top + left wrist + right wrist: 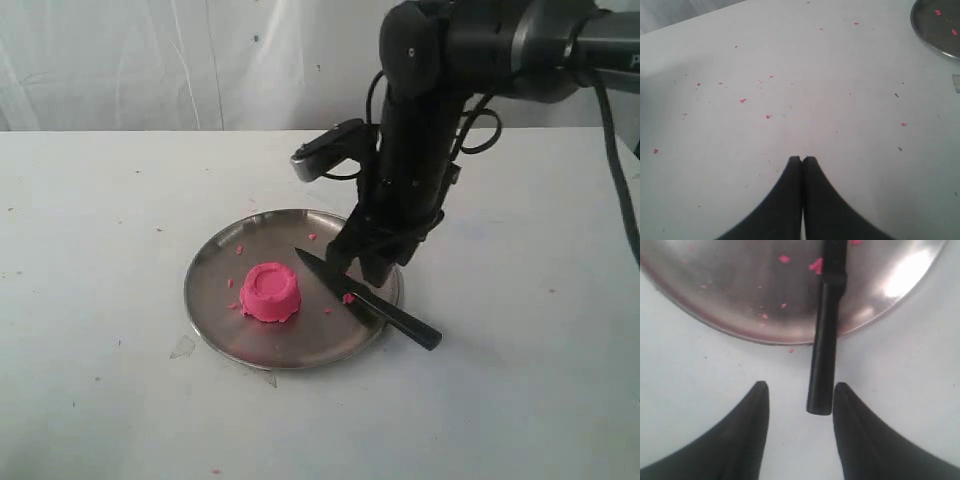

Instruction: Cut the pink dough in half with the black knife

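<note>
White tabletop (100, 380), speckled with tiny pink crumbs, runs back to a pale curtain, and a round steel plate (215, 330) sits near its middle. On the plate the pink dough (270, 292) stands whole, a squat lump with a dented top — nothing has been cut yet. The black knife (365, 298) lies just beside it, its pointed blade on the plate toward the dough and its handle crossing the rim out onto the tabletop. Above that handle hangs the right hand (800, 390), its fingers spread apart with the end of the handle between them in the wrist view, touching neither finger as far as I can tell. The left hand (802, 159) is pressed closed on nothing, well away over bare tabletop, with only the plate's edge showing at the corner of its view. The step in hand looks like the pickup of the knife, and that is where trouble could start: the handle is slim and rests tilted on the rim, so fingers closing off-centre could roll it or pinch only its tip — leaving a loose, swinging blade. A push down on the handle could also lever the plate or skid it, shifting the dough. With the left hand far off, nothing steadies the plate.
</note>
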Tool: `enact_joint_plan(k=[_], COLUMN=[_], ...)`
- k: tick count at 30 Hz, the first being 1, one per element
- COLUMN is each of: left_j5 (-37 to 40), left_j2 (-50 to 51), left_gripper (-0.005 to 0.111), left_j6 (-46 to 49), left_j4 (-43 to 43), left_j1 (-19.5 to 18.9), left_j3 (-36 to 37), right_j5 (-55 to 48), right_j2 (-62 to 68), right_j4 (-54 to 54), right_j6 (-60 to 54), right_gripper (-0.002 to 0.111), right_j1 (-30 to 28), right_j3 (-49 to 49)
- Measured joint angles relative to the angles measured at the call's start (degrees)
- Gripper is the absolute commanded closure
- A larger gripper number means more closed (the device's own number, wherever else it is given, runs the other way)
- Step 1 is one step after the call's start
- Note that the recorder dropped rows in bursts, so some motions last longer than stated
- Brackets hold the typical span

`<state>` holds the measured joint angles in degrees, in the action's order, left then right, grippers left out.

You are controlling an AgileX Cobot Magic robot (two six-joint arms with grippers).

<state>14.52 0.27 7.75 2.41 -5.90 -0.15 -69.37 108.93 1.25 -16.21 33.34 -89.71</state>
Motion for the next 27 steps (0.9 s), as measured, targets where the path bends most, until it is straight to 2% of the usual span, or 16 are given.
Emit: enact_joint_plan(k=[3,6,9,11,17,27], left_j5=[0.0,0.0,0.0,0.0,0.0,0.0], left_j2=[0.0,0.0,0.0,0.0,0.0,0.0], left_gripper=[0.107,0.107,0.107,0.107,0.107,0.107], left_j6=[0.0,0.0,0.0,0.0,0.0,0.0], left_j4=[0.0,0.0,0.0,0.0,0.0,0.0], left_j1=[0.0,0.0,0.0,0.0,0.0,0.0], left_j3=[0.0,0.0,0.0,0.0,0.0,0.0], right_j5=[-0.1,-0.3,-0.4,-0.4,-0.3,3.3], right_j2=[-1.7,-2.0,-1.7,-1.4,-0.1,4.9], right_j4=[-9.0,-29.4,-42.4,-44.5,-44.8,-44.9], right_j6=[5.5,15.5,22.9,24.9,27.6,33.6], right_gripper=[0.069,0.069,0.069,0.067,0.051,0.051], right_j1=[7.6,16.1,21.1,22.1,22.6,22.6], right_j3=[0.8,3.4,6.7,8.5,14.2,19.5])
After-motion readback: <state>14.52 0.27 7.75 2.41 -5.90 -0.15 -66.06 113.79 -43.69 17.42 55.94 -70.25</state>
